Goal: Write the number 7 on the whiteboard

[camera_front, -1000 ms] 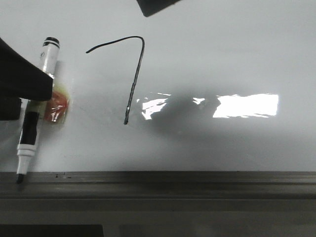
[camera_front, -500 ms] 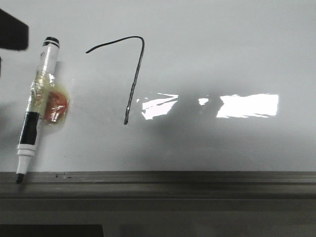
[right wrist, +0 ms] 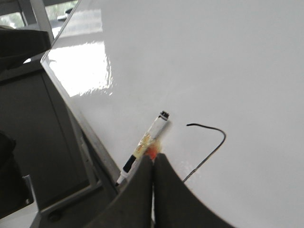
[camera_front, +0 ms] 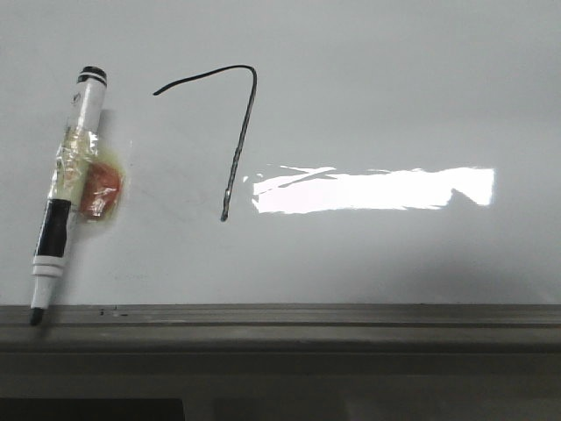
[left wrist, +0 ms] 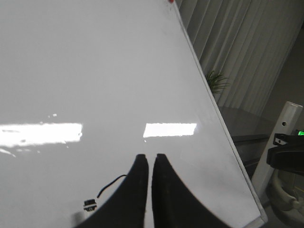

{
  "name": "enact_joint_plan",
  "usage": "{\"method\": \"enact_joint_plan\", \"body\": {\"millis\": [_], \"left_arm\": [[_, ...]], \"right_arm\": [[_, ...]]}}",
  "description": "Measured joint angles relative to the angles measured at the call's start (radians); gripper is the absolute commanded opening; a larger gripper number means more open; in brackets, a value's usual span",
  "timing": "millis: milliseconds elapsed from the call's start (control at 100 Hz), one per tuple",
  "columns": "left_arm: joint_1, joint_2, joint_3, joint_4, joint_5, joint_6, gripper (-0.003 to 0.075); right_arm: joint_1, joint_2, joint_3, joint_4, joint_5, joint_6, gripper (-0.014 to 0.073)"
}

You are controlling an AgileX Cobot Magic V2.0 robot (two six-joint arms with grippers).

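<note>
The number 7 (camera_front: 235, 132) stands drawn on the whiteboard (camera_front: 394, 96), the marker (camera_front: 66, 189) lying just beside it. Both the left claw (left wrist: 148, 159) and right claw (right wrist: 153, 159) look pinched closed and empty. A low sweeping arm could smear the ink, probably still wet.

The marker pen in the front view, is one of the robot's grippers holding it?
No. The marker pen lies alone against the whiteboard, its tip at the ledge, with no gripper in that view.

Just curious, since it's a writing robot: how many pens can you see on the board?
1. A single pen lies along the board's left side, left of the drawn 7, its tip down at the ledge. No other pen shows in any view.
</note>
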Motion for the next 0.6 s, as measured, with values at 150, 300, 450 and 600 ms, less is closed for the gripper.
{"method": "enact_joint_plan", "body": {"millis": [150,300,450,600], "left_arm": [[0.000,-0.155,0.037,0.106,0.044,0.000,-0.0020],[0.000,-0.170,0.058,0.118,0.073,0.002,-0.0020],[0.000,-0.170,0.061,0.120,0.079,0.002,-0.0020],[0.000,-0.170,0.061,0.120,0.079,0.002,-0.0020]], "right_arm": [[0.000,-0.190,0.159,-0.060,-0.070,0.000,-0.0063],[0.000,-0.329,0.254,-0.073,-0.076,0.000,-0.0064],[0.000,-0.402,0.295,-0.078,-0.076,0.000,-0.0064],[0.000,-0.408,0.302,-0.078,-0.070,0.000,-0.0064]]}}
